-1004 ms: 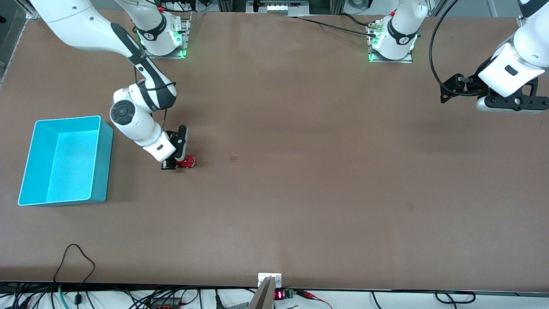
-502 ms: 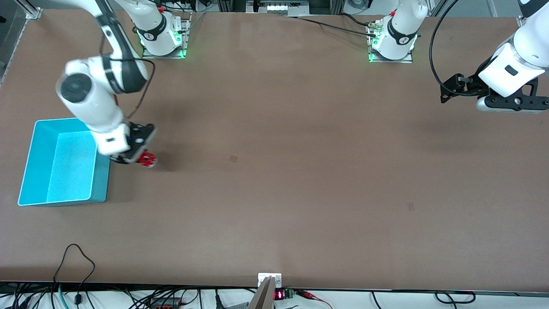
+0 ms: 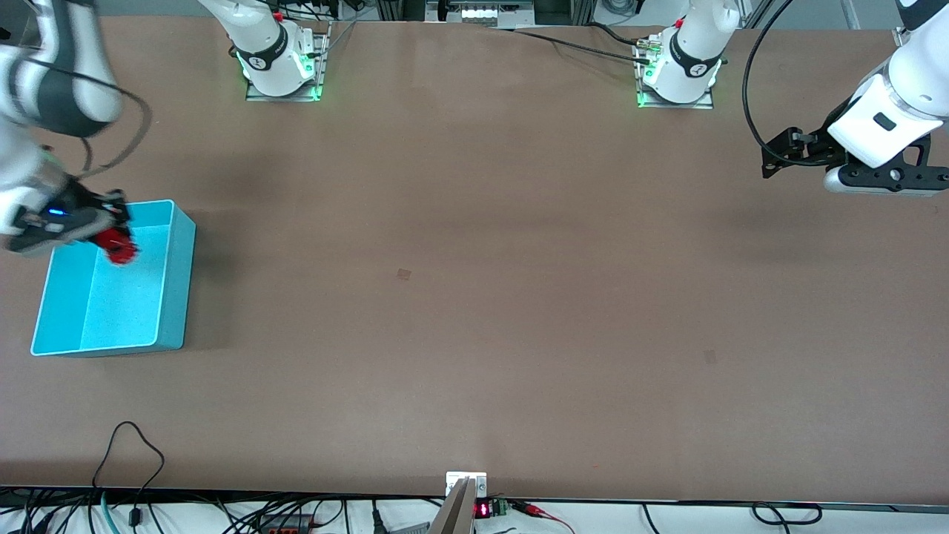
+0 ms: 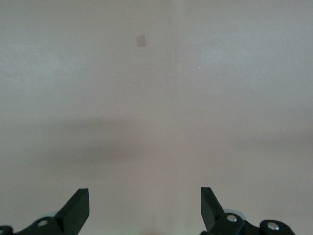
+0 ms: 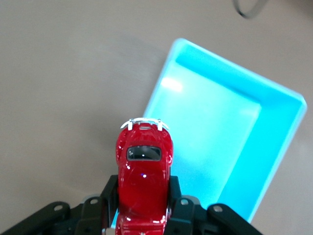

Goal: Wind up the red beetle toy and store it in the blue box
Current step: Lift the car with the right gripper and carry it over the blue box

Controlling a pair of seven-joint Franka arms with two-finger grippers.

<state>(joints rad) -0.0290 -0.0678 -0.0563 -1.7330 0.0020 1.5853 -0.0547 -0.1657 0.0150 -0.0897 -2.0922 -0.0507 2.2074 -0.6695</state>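
A: What is seen first?

B: A broad brown table [image 3: 474, 297] is seen, with the two arm bases mounted along its edge farthest from the front camera. A small pale patch [image 3: 403, 274] is marked near its middle.

A: And the next largest thing?

B: The blue box [image 3: 176, 282] is set on the table at the right arm's end, open at the top, with nothing seen lying on its floor. In the right wrist view, the blue box [image 5: 274, 161] is seen from above.

A: Where are the hands?

B: The right hand [image 3: 104, 231] is held in the air over the part of the box farthest from the front camera. The left hand [image 3: 882, 178] is kept waiting over the left arm's end of the table, its fingers [image 4: 76, 210] spread wide with nothing between them.

A: And the toy?

B: The red beetle toy [image 3: 118, 246] is gripped by the right hand above the box's open interior. In the right wrist view, the red beetle toy [image 5: 144, 181] is clamped at its sides between the black fingers [image 5: 110, 196], its silvery bumper pointing away from the hand.
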